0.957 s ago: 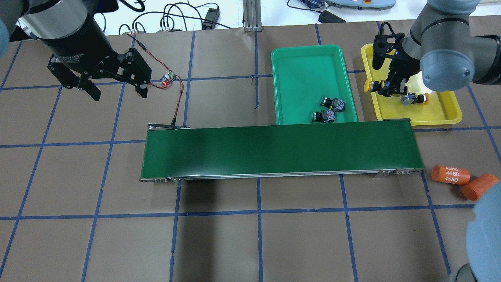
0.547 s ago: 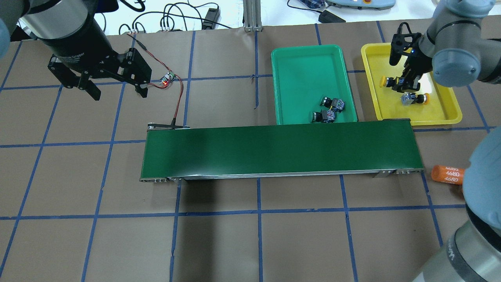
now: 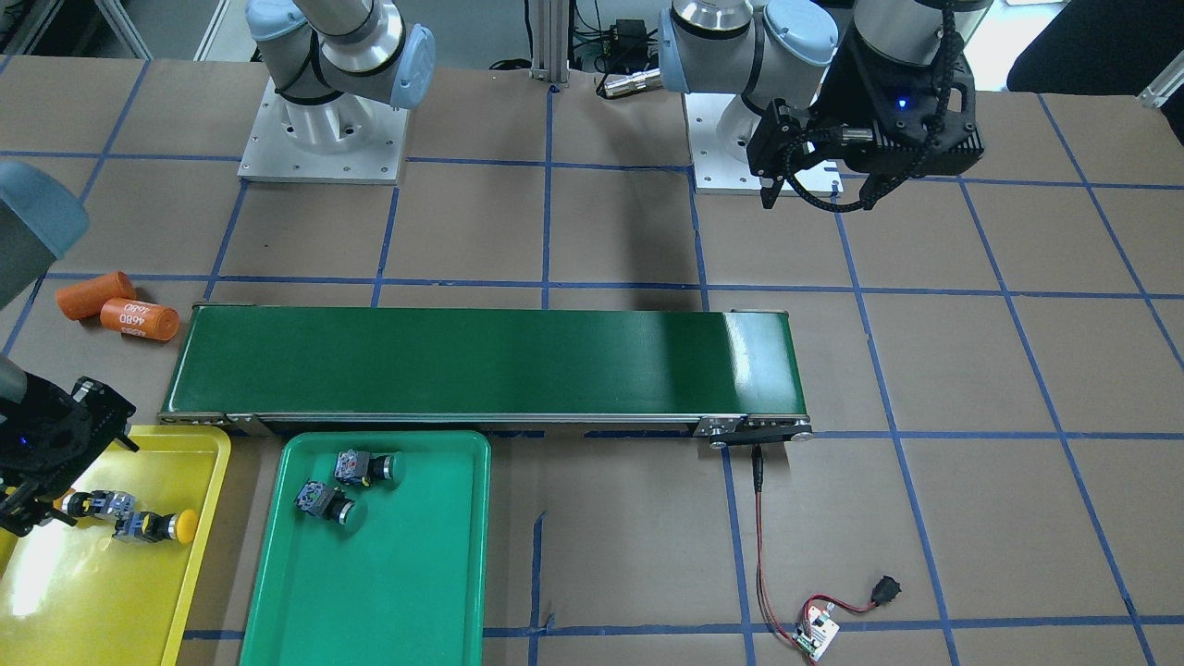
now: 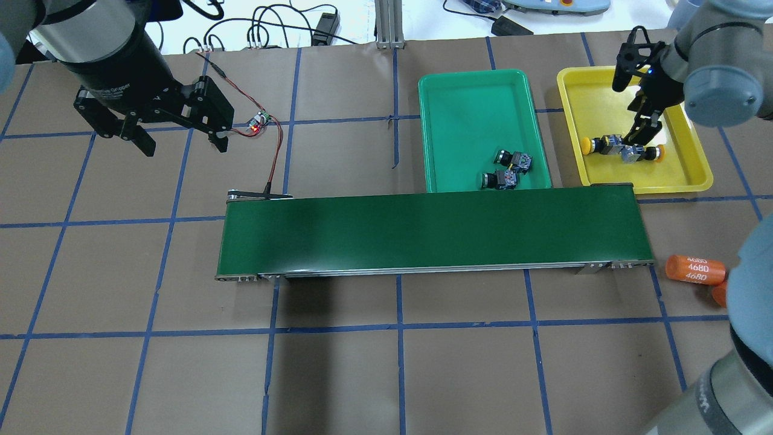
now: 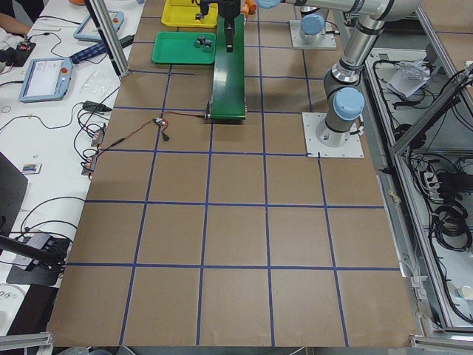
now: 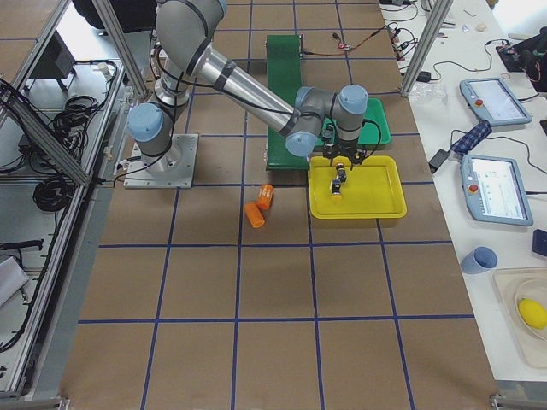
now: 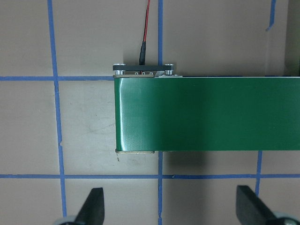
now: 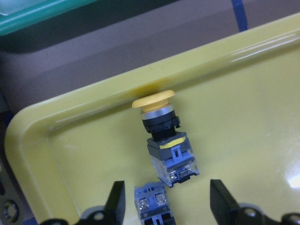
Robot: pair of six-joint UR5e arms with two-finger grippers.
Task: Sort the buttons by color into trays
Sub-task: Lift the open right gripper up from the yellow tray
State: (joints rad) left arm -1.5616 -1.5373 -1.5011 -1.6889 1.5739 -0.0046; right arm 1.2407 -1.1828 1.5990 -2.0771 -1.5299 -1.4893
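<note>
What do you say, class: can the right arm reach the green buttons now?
Probably yes: the right gripper hangs open over the neighbouring yellow tray, and the green buttons lie uncovered in the green tray.

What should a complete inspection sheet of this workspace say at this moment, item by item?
Surface: table covered in brown paper, blue tape grid.
Job's things: two yellow buttons in yellow tray; two green buttons in green tray.
Clutter: two orange cylinders near one end of the conveyor belt.
Grippers: left gripper open over bare table; right gripper open above the yellow buttons.
Cables: red-black wire from belt end to circuit board.
Surroundings: teach pendants on side bench.
</note>
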